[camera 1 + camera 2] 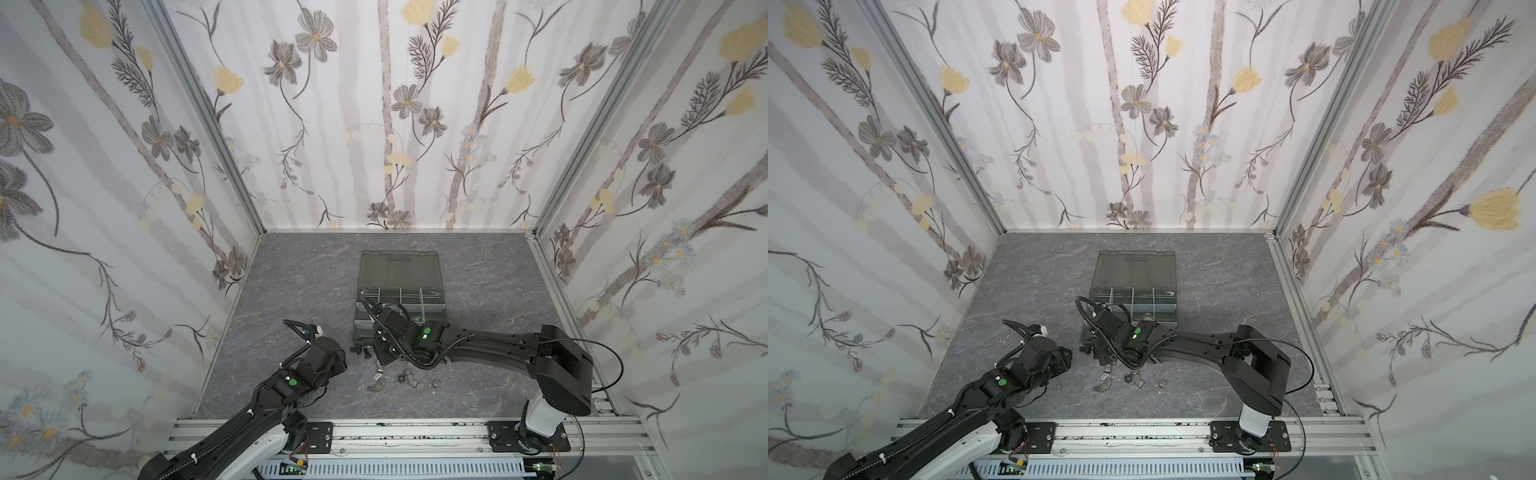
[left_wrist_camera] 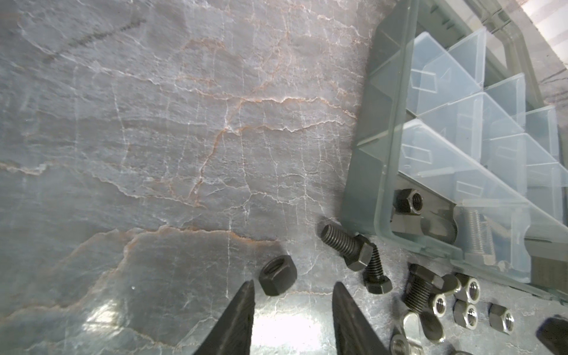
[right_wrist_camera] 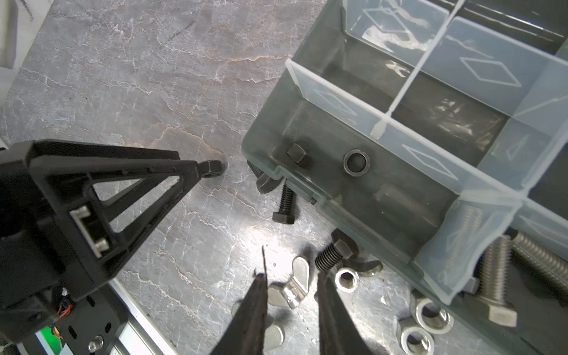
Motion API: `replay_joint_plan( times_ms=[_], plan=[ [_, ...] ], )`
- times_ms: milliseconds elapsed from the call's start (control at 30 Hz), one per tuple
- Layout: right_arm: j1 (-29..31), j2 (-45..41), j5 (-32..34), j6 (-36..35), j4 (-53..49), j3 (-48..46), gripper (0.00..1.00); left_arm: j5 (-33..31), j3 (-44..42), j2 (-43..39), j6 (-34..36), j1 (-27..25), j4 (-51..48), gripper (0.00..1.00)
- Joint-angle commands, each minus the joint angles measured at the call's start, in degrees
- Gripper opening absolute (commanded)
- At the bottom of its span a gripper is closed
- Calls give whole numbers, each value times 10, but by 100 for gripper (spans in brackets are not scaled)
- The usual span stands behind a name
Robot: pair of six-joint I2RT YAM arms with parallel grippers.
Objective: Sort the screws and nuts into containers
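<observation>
On the grey marbled surface (image 1: 291,291), in both top views: a dark grey plastic organizer box (image 1: 434,308) (image 1: 1165,309) with its smoky translucent lid (image 1: 395,266) laid open, near half hidden under the right arm (image 1: 490,338). Just in front, a scatter of small metal pieces (image 1: 401,378), too small there to sort by kind. Fingers of both arms out of sight beneath the wrists.

From the left wrist: left fingers (image 2: 239,313) spread, pinching nothing, with a matte black hex nut (image 2: 277,275) on the surface just beside one tip. Beyond, near the box's corner, three matte black hex-head screws (image 2: 344,246), two of them crossed and touching. Inside the corner compartment (image 2: 382,215), a second black nut (image 2: 408,201).

From the right wrist: right fingers (image 3: 252,307) apart, astride a shiny silver wing nut (image 3: 289,285) flat on the surface; contact impossible to tell. Clear here:
- in the same corner compartment, a dark ring-shaped nut (image 3: 356,163);
- shiny silver screws (image 3: 498,270) in the neighbouring compartment, behind a pale translucent divider (image 3: 455,246);
- shiny silver hex nuts (image 3: 430,313) loose outside the box;
- one left finger side-on, tip against the black hex nut.
</observation>
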Motion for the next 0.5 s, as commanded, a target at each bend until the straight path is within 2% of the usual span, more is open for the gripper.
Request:
replay_joint_plan(
  times_ms=[0,467],
  plan=[
    [0,-12,2,18,34,-17,30,-1,8,19,11,-3,3,44],
    [0,-25,-3,30,53,-48,31,-13,32,100,36,-11,10,45]
  ],
)
